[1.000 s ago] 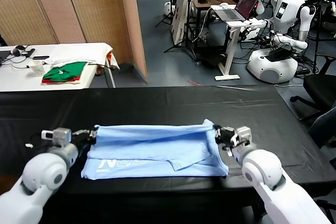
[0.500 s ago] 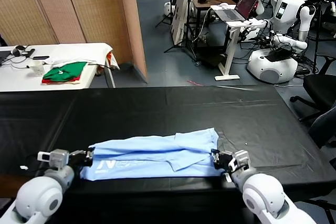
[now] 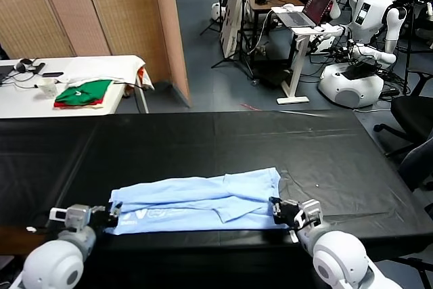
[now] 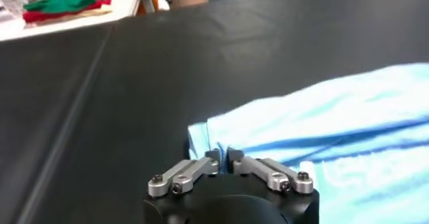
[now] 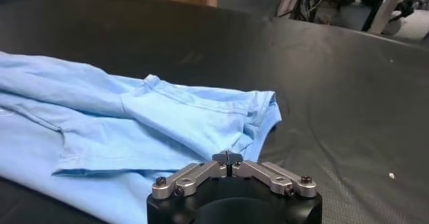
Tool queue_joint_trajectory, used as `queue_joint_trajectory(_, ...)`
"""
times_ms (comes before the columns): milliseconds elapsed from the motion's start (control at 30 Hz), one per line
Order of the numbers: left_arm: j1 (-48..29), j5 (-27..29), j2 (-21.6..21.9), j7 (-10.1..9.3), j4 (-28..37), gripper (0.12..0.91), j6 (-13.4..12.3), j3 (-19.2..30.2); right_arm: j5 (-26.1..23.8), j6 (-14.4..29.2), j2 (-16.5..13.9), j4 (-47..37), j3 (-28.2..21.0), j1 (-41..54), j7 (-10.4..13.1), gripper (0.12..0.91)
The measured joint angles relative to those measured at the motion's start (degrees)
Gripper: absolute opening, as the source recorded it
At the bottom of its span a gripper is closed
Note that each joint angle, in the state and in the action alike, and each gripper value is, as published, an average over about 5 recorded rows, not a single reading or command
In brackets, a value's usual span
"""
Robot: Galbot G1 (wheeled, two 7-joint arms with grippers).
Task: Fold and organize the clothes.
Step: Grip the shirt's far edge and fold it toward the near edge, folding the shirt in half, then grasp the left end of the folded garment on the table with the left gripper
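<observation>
Thin light-blue short-sleeved T-shirt [image 3: 199, 201] lies flat on black table [image 3: 203, 140]. Left gripper [image 4: 224, 163] at its 9 o'clock edge, right gripper [image 5: 228, 158] at 3 o'clock; both fingertips slightly open, fabric between the left's, unclear whether between the right's.

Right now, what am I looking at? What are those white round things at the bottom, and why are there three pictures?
Those white round things are a robot's two arms. The big picture comes from a camera on its head, looking down at a black table. The other two come from small cameras on its wrists, so you see each tool from just behind. On the table lies a light-blue T-shirt, partly folded. The left tool sits slightly open at one end of the shirt. The right tool sits at the other end with its tips slightly open; I cannot tell whether cloth is caught there. The green and red clothes lie far off on a white table.
</observation>
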Motion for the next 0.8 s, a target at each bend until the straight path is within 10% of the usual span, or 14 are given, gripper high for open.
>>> queue_joint_trajectory(200, 2.24, -0.65, -2.52, 0.27, -3.69, 0.883, 0.01, -2.61, -1.35, 0.22, 1.31, 1.07, 3.44, 0.45, -0.02, 0.884)
queue_joint_trajectory(800, -11.15, -2.82, -5.14, 1.98, 6.68, 0.907, -2.32, 2.44, -4.53, 7.24, 11.11, -15.46, 0.85, 10.51, 0.46, 0.907)
